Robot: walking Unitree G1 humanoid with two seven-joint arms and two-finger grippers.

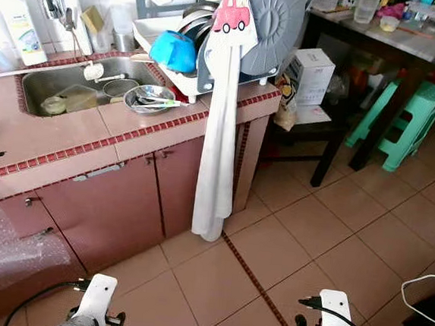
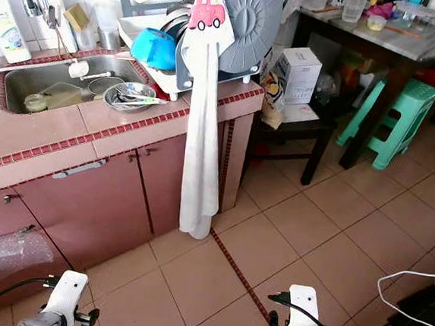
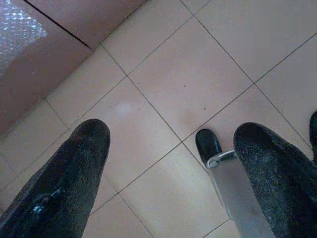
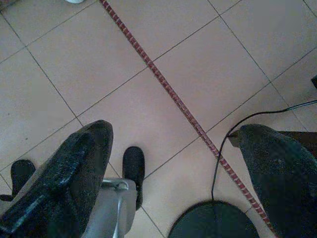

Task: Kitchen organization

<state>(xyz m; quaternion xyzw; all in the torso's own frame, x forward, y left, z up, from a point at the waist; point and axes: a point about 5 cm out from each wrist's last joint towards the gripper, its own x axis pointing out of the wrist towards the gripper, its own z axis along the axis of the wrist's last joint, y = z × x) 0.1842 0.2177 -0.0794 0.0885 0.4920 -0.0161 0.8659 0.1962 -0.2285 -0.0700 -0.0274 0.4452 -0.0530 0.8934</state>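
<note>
Left end effector [image 3: 171, 163] agape over tile, sink [image 1: 72, 82] beyond

- A home kitchen, lived in and cluttered.
- Pink-tiled counter [image 1: 60, 130] with a red mosaic edge, over pinkish-brown cabinet doors [image 1: 123, 200].
- Steel sink [image 1: 71, 89] sunk into the counter, dishes inside, a tap [image 1: 63, 8] above, a dish-soap bottle [image 1: 20, 27] beside.
- Dish rack [image 1: 186, 42] loaded with plates, a blue bowl [image 1: 174, 51] and a large grey lid [image 1: 279, 23].
- White towel [image 1: 219, 148] with a pink car motif, draped down the cabinet front.
- Beige tiled floor [image 1: 326, 226].
- Dark dining table [image 1: 411, 43] crowded with containers; green plastic stool [image 1: 408, 122] alongside.
</note>
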